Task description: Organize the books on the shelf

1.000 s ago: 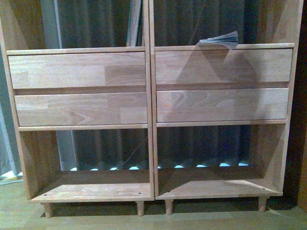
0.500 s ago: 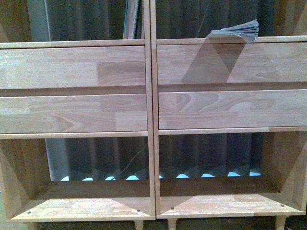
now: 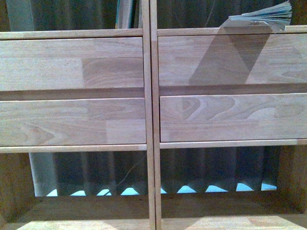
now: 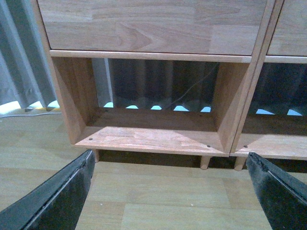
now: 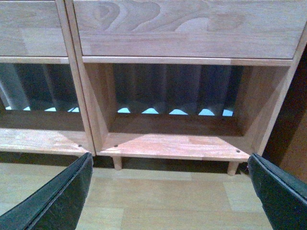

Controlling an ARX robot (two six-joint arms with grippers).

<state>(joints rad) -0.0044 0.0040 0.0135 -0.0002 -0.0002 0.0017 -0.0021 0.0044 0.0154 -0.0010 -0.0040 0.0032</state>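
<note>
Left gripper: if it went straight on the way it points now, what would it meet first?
Most likely the shelf, at the bottom board of its empty lower compartment. The open left gripper holds nothing, and only bare floor lies below it. Depth is unclear, so the floor could come first.

The left claw (image 4: pixel 170 157) shows only in its own wrist view, as two dark, flat fingers (image 4: pixel 60 196) that enter from the near corners of the picture and taper towards their tips. The jaws stand wide apart, the two tips level with each other and gripping nothing. The right claw (image 5: pixel 170 158) shows likewise only in its wrist view and has the same pose: two dark fingers (image 5: pixel 280 191) spread far apart, tips level, with nothing held between them. Both claws are held low and angled forward and slightly down. The arms and wrists behind them are out of sight.
</note>
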